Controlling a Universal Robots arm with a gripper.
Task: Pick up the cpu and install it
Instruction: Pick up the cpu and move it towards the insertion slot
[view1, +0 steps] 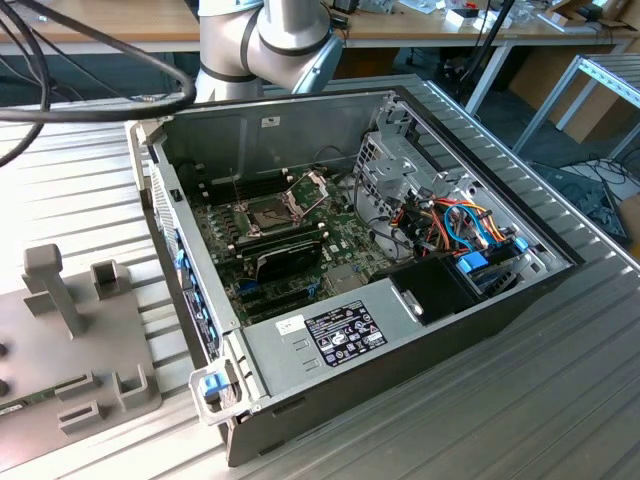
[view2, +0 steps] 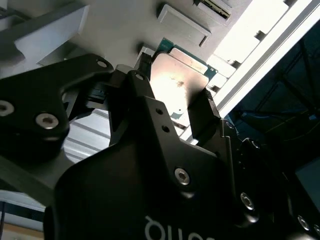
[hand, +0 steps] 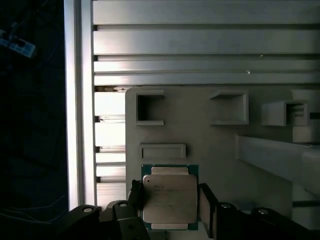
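Observation:
The cpu (hand: 170, 198), a small square chip with a pale metal top on a green edge, is held in my gripper above the grey fixture plate (hand: 210, 145). In both wrist views my gripper (hand: 171, 200) straddles it, one black finger (hand: 136, 196) against one edge and the other finger (hand: 207, 204) against the opposite edge. The second wrist view shows the cpu (view2: 181, 82) lit between the same fingers (view2: 208, 102). In the exterior view, the dark socket (view1: 270, 212) on the green motherboard (view1: 340, 235) stands open, its metal frame (view1: 312, 186) hinged up.
The open computer case (view1: 380, 330) lies on the ribbed aluminium table (view1: 520, 400), with drive cage and cables at the exterior view's right. The grey fixture plate (view1: 80, 350) with upright posts sits at the exterior view's left. The arm's base (view1: 265, 40) stands behind the case.

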